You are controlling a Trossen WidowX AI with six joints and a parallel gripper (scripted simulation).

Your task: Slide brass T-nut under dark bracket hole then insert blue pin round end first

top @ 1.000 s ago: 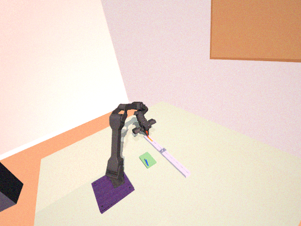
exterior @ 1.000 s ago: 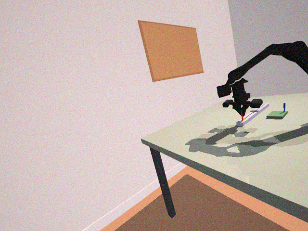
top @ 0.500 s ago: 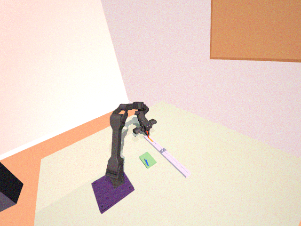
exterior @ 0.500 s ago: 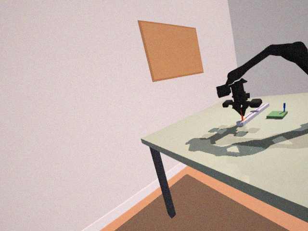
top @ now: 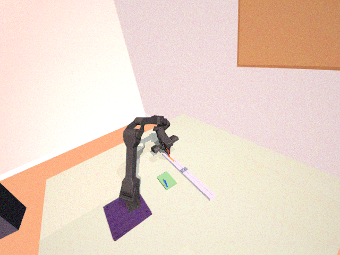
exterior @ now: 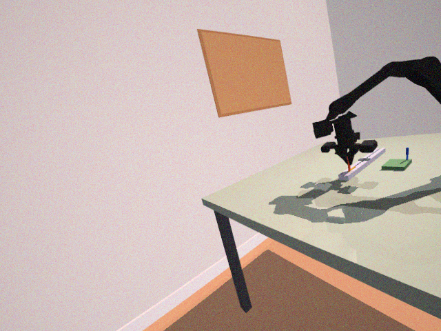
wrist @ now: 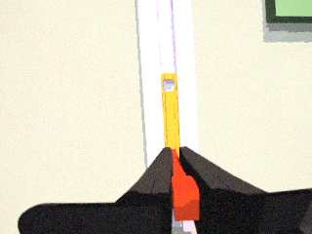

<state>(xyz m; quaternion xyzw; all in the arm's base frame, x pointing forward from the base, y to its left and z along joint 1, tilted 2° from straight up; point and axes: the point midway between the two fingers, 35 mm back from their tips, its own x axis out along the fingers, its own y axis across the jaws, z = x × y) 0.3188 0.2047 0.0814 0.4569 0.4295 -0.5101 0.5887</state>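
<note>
One gripper [top: 168, 155] [exterior: 350, 164] [wrist: 175, 154], pointing down, is closed on the orange handle [top: 168, 151] [exterior: 349, 164] [wrist: 185, 197] of the nut [top: 171, 158] [exterior: 352, 168] [wrist: 171, 114]. The nut lies along the slot at the end of the rail [top: 198, 185] [exterior: 368, 160] [wrist: 149, 88] nearer the worktop's [top: 247, 192] [exterior: 284, 188] [wrist: 68, 107] far corner in the top view; whether it sits fully under the lips, I cannot tell. Farther along the rail, away from that corner, is the bracket [top: 183, 169] [exterior: 364, 159], apart from the nut. Between the rail and the base plate [top: 115, 229], which lies toward the worktop's near left edge in the top view, sits the tray [top: 170, 183] [exterior: 393, 164] [wrist: 294, 7]. The pin [top: 166, 183] [exterior: 406, 153] stands in it, upright in the exterior view.
</note>
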